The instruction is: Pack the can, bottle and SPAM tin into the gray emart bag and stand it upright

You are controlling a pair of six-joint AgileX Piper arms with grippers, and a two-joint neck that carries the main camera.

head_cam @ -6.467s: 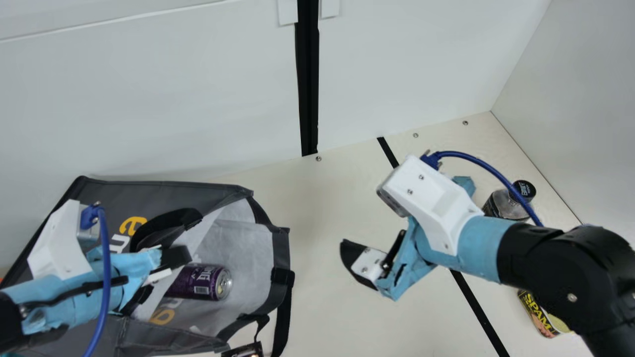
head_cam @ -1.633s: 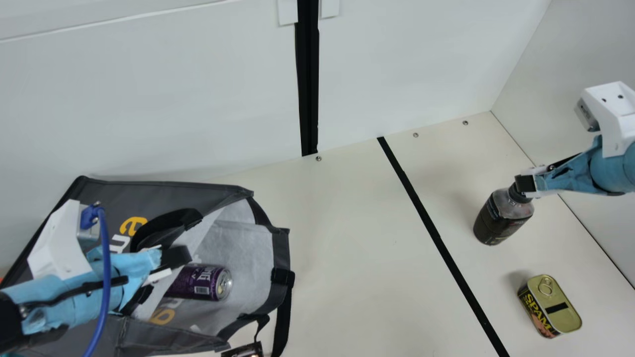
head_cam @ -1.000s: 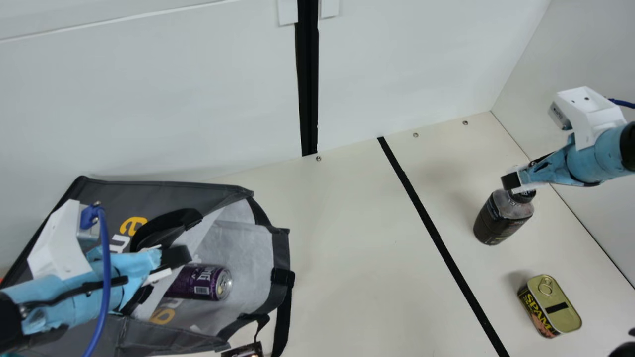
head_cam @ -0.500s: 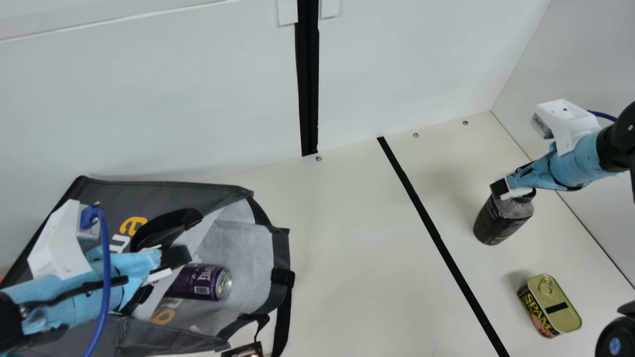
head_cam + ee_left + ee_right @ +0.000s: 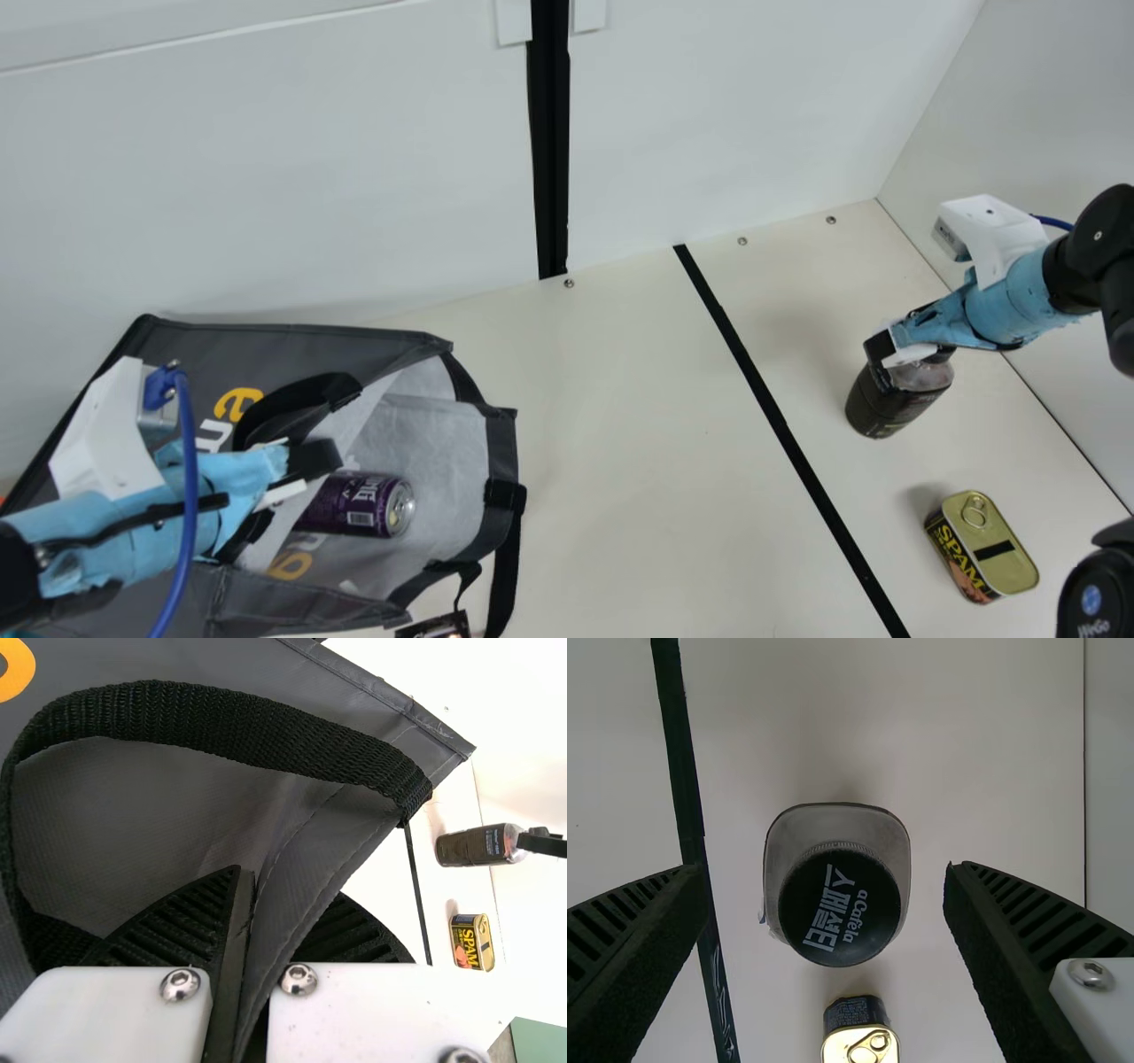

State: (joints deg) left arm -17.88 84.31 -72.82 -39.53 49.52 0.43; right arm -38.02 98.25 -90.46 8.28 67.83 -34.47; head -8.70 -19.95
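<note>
There, the right gripper has dipped lower at the upright bottle, open wide, a finger either side of its cap! Near the bottle sits the SPAM tin; well apart from the bottle, the left gripper pinches the gray bag, the purple can lying inside.

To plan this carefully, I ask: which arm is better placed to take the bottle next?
Right, I judge: the right gripper hovers open above the bottle, while the left gripper is closed on the gray bag.
</note>
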